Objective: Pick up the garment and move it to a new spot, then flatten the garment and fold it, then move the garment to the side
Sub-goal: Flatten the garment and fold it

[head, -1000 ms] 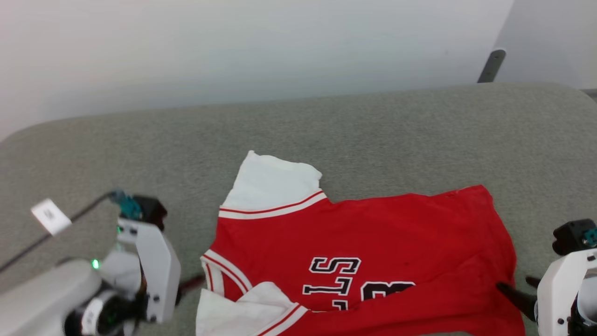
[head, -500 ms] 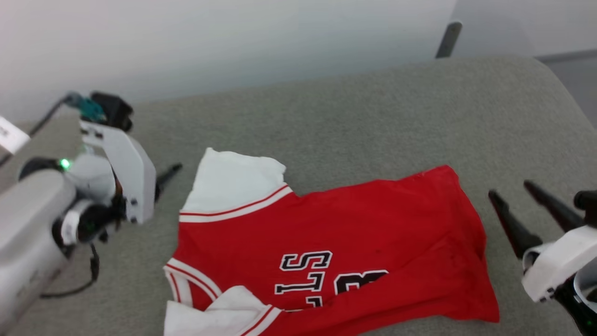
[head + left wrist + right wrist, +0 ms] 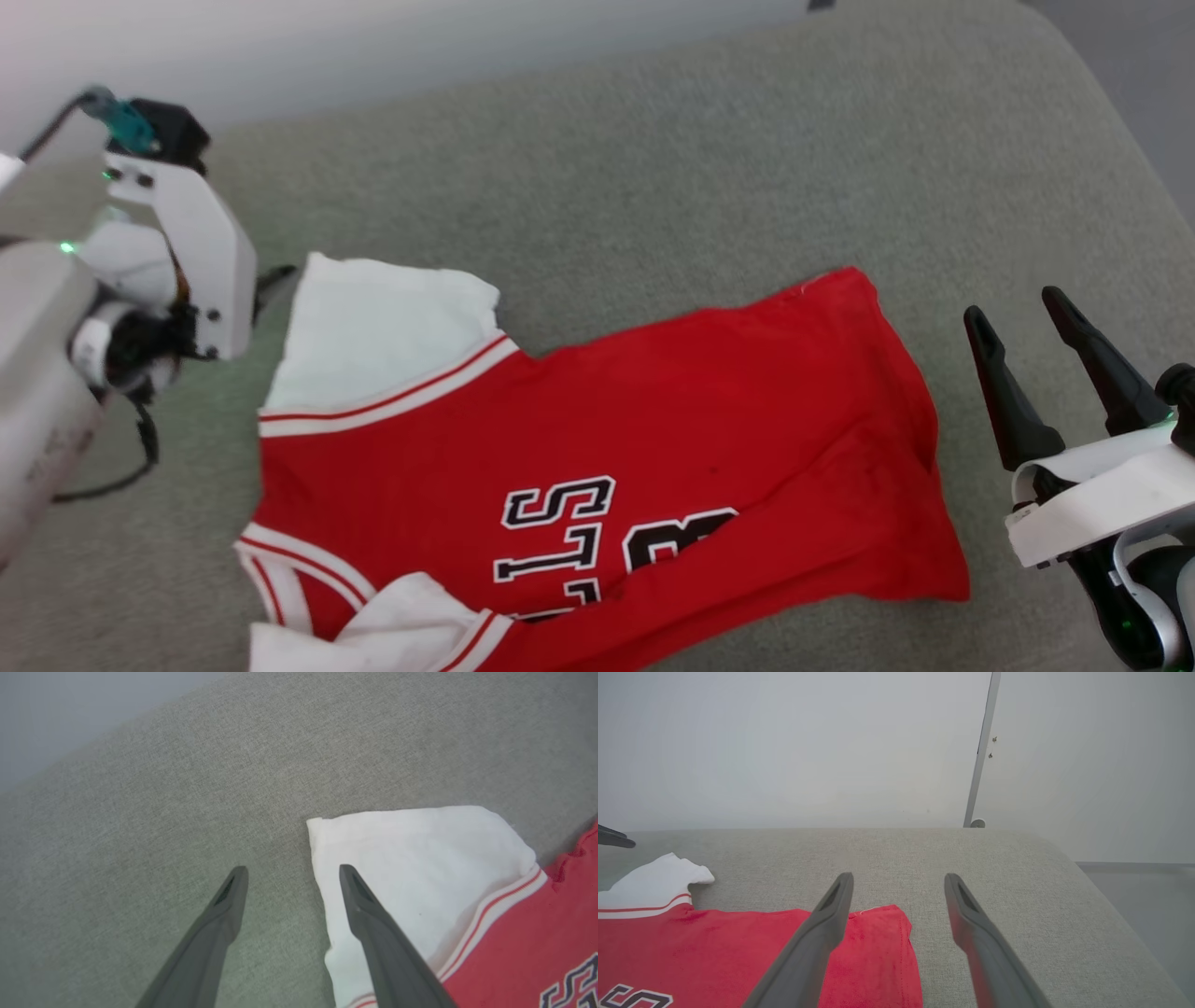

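While garment (image 3: 597,420) lies on grey fabric surface (image 3: 653,159), pale wall (image 3: 784,742) behind, L+R jaws apart.

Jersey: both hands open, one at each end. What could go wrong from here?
1. The left hand straddles the far sleeve's edge, one finger over cloth, one over the cushion. Closing may catch one layer or slip off.
2. The right hand sits beside the jersey, off the hem. Uneven grasps could skew it.
3. The near sleeve lies folded onto the front. Lifting may keep that crease.
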